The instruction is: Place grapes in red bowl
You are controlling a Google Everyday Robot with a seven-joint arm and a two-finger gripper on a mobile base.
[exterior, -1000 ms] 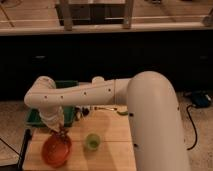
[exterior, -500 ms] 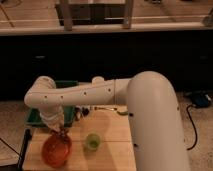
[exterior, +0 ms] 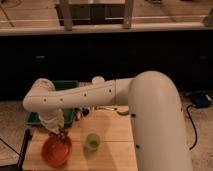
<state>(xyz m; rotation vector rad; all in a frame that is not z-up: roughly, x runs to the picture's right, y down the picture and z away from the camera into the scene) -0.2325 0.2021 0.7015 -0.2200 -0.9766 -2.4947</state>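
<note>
— How is the arm [exterior: 85, 97] lying?

— Its thick white upper part rises from the lower right. From there a long white link runs left across the view, above the table [exterior: 112, 150]. At the far left it bends sharply at a rounded joint, and the last part points down and a little to the right.

— And the gripper?

— The gripper [exterior: 59, 132] hangs at the end of that downward part, just above the far rim of the red bowl [exterior: 55, 152]. I cannot tell whether it is spread or closed.

— Where are the grapes?

— A small dark lump sits right at the gripper's tip, over the bowl's far edge; that looks like the grapes [exterior: 61, 135]. Whether they are gripped or already lying in the bowl I cannot tell.

— What else stands there?

— A small green cup [exterior: 92, 141] is on the table just to the right of the bowl, apart from it. A dark green bin [exterior: 66, 86] sits behind the bowl, partly hidden by the arm.

— What differs from the earlier frames?

— Very little. The arm keeps the same bend and the gripper is over the same spot of the bowl. Bowl, cup and bin have not shifted.
</note>
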